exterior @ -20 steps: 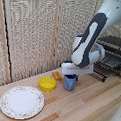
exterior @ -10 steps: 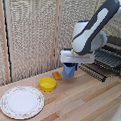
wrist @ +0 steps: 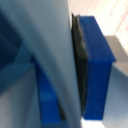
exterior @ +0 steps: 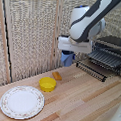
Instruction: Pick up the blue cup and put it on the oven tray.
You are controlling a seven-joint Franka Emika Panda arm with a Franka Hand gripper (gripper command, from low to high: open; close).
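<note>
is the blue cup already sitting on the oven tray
No, the blue cup hangs in the gripper above the table, clear of the oven tray.

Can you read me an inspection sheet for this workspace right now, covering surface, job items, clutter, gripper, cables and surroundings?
Surface: wooden table, light planks.
Job's things: blue cup held in the air, clear of the table; oven tray, a dark wire rack sticking out of the toaster oven, nothing seen on it.
Clutter: yellow bowl; small orange object beside it, too small to identify; round patterned white plate at the exterior view's left.
Gripper: gripper shut on the blue cup; the wrist view shows a dark pad against blue plastic.
Cables: nothing seen.
Surroundings: woven reed screen behind the table.
</note>
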